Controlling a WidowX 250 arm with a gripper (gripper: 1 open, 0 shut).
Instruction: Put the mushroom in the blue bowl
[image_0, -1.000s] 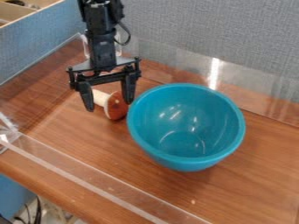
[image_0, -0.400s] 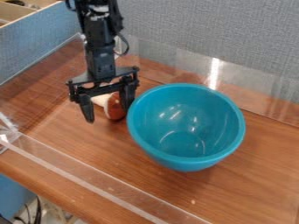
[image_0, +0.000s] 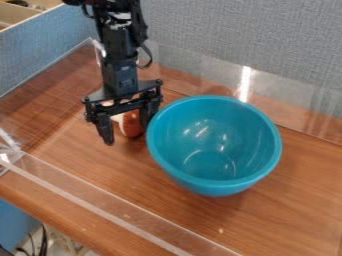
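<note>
The wooden table (image_0: 80, 190) carries the blue bowl (image_0: 214, 143), empty, at centre. At the bowl's nine o'clock, just beside its rim, lies the mushroom (image_0: 131, 124). The gripper (image_0: 128, 130) points down, its jaws spread wide and straddling the mushroom, nothing held. This looks like the grasp step; next it likely needs to close on the cap, then lift toward three o'clock over the rim.

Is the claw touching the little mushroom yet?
Cannot tell. The camera view shows the open gripper straddling the mushroom, but any gap is hidden.
</note>
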